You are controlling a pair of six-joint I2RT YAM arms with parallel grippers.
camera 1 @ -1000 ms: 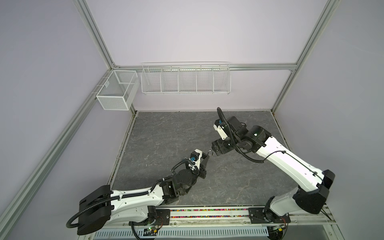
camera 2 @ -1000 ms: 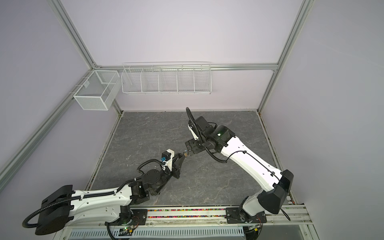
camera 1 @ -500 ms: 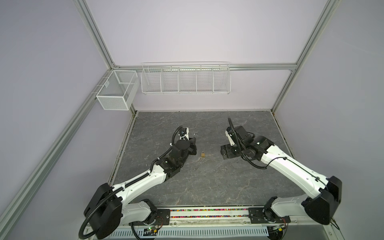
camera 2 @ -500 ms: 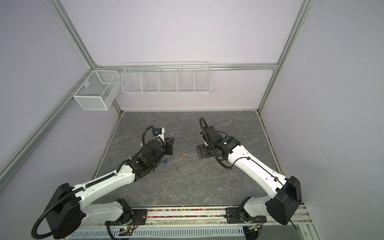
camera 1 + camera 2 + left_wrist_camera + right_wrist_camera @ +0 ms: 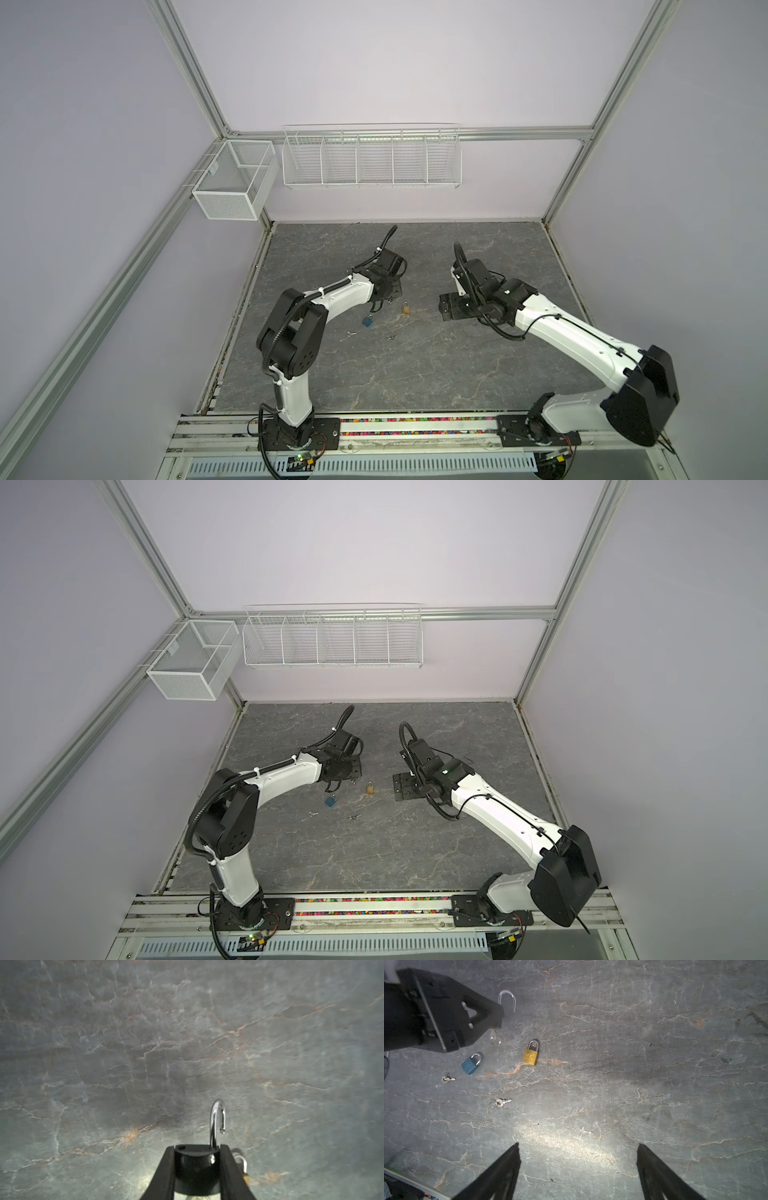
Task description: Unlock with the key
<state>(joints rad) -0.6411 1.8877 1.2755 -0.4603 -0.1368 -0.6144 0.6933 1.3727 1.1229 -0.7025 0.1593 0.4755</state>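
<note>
Chrome shackle (image 5: 217, 1122) of the black padlock (image 5: 196, 1167) stands swung out, with one leg in the body and the other end free in the air. Lock reads as open. The body is pinched between the fingers of the left claw (image 5: 197, 1147), pressed in on it from both sides. In both top views that claw sits left of centre over the desk (image 5: 415, 374); the padlock itself is hidden under the wrist there. A blurred key (image 5: 495, 1038) shows just beside the left claw's fingertips in the right wrist view (probably hanging from the keyway, too soft to confirm).

Right claw (image 5: 578, 1145): spread wide, holding nothing, right of centre in the top views, well apart from the left one.

Lying flat on the desk between the arms are a brass padlock (image 5: 531, 1056) and a blue padlock (image 5: 470, 1064), both with shackles seated. A ringed key (image 5: 500, 1102) and a small key (image 5: 447, 1079) lie loose, nearer the lower edge of the top views.

Judgement: the unlocking of the black padlock looks done, and the step in hand is simply holding the opened lock. The next move calls for lowering it gently and letting go without pushing the shackle back in or sweeping the brass padlock lying near. If the other locks count too, the right claw needs a low, exact pinch on a thin key lying flat.
</note>
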